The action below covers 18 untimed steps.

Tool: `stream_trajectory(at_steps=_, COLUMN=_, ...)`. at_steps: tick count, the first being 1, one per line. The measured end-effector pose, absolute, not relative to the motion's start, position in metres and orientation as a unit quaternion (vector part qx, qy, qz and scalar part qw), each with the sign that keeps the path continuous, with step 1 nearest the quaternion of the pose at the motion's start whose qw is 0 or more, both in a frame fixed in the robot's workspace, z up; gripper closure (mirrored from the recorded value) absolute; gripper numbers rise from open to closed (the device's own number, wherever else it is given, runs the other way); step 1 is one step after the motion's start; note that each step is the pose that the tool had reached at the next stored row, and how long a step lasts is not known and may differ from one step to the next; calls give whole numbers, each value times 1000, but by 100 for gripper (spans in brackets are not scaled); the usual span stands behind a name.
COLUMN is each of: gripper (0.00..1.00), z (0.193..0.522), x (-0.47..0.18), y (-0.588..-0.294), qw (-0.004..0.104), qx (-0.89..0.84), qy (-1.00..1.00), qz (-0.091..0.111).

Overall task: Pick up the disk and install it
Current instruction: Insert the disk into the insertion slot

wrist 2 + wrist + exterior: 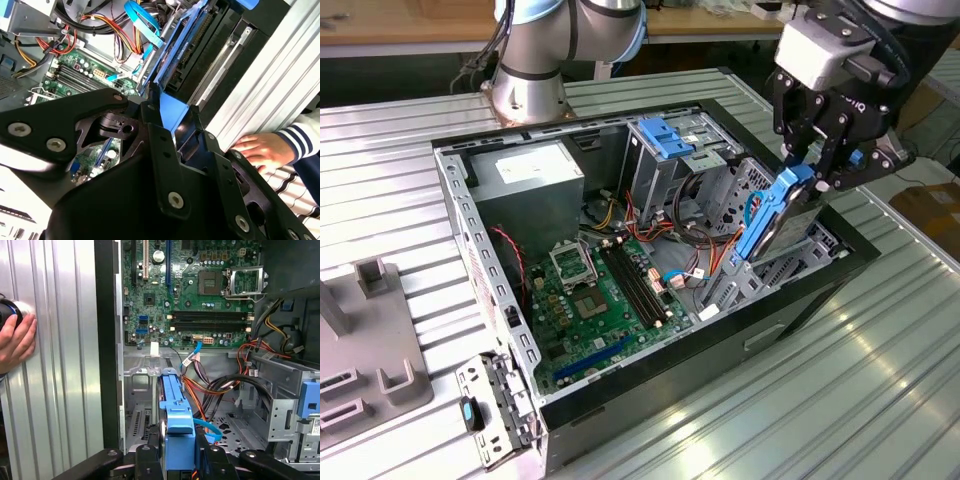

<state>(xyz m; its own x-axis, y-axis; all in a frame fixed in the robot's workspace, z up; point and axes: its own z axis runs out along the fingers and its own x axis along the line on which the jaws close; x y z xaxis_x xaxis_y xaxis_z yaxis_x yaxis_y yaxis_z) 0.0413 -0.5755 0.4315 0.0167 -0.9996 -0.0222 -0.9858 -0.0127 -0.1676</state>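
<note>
The disk [772, 218], a drive framed by blue rails, stands on edge and tilted over the drive bay at the exterior view's right end of the open computer case [460, 205]. My gripper [810, 178] is shut on its upper end. The disk's lower end sits among the bay's metal walls. In the first wrist view the disk's blue rail [175, 407] runs from between the black fingers of my gripper [179, 452] toward the bay floor. In the second wrist view my gripper [172, 107] clamps the blue edge of the disk [174, 119].
Inside the case lie a green motherboard [600, 300], a grey power supply [525, 180], loose cables [220, 385] and a drive cage with a blue latch [665, 135]. A person's hand [260, 150] rests on the ribbed table beside the case. A grey fixture [370, 350] stands at the exterior view's left.
</note>
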Motion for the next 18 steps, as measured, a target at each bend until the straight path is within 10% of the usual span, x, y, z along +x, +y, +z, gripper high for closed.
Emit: stream_trajectory(at_steps=18, gripper=56, z=400, x=42, y=-580, qw=68, qx=-709, qy=700, qz=-51)
